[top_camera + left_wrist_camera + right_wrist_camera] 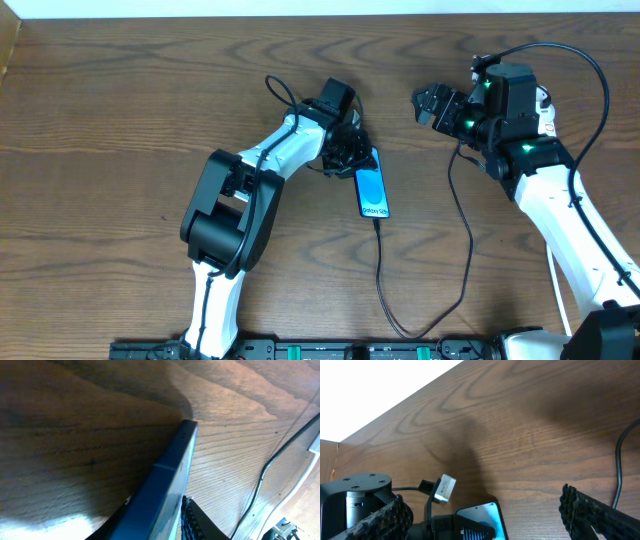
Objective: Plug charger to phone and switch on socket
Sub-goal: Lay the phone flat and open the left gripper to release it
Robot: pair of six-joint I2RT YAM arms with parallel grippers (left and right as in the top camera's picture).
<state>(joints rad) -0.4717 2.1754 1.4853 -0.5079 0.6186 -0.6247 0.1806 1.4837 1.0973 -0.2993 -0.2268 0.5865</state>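
Charger [380,270] seems plugged into phone [372,190]; switching socket [545,118] likely remains. Left gripper [348,152] straddles phone, grip unclear; right gripper [428,105] fingers apart, empty.

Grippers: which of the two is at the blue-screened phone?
The left gripper: its black fingers straddle the top end of the slim, black-edged, blue-screened phone. The right gripper hangs open over the wooden table, well apart.

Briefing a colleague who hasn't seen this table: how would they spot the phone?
On the wooden table, look near the middle, at the left arm's pincer. The phone is right there, the only thing with a bright blue screen.
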